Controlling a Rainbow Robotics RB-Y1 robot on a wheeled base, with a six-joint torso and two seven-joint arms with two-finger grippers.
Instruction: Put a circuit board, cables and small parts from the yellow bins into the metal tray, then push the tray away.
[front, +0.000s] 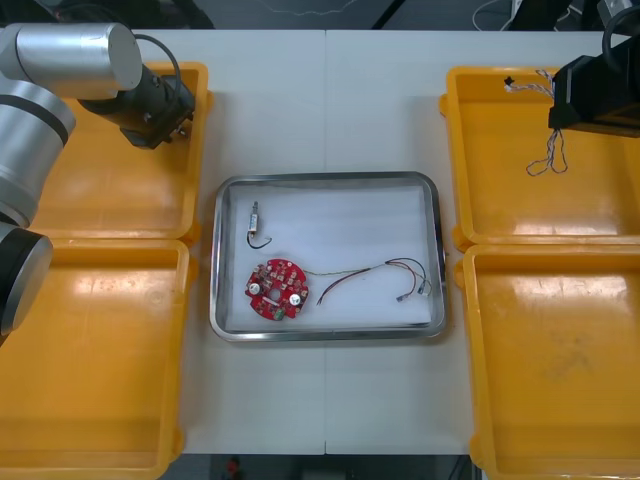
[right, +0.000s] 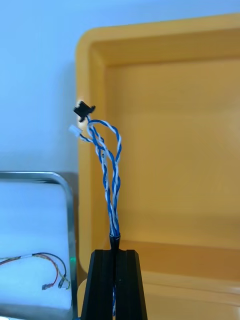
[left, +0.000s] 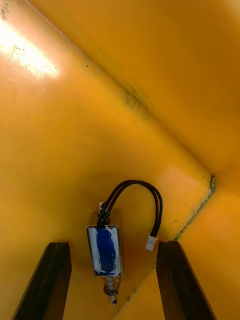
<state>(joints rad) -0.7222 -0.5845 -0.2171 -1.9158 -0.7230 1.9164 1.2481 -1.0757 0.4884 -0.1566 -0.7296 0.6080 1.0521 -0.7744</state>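
Note:
My right gripper (right: 114, 260) is shut on a twisted blue and white cable (right: 107, 165), which hangs from it above the far right yellow bin (right: 175, 150). In the front view that gripper (front: 560, 115) is at the far right with the cable (front: 548, 158) dangling below it. My left gripper (left: 114, 245) stands open inside the far left yellow bin (front: 120, 190), its fingers on either side of a small metal part (left: 106, 252) wrapped in blue, with a black cable loop. The metal tray (front: 325, 182) holds a red circuit board (front: 275, 290), a red and yellow cable (front: 385, 272) and a small metal part (front: 255, 222).
Two yellow bins flank the tray on each side; the near left bin (front: 90, 350) and near right bin (front: 560, 360) look bare. The tray's corner (right: 65, 200) lies beside the right gripper's bin wall. White table stretches beyond the tray's far edge.

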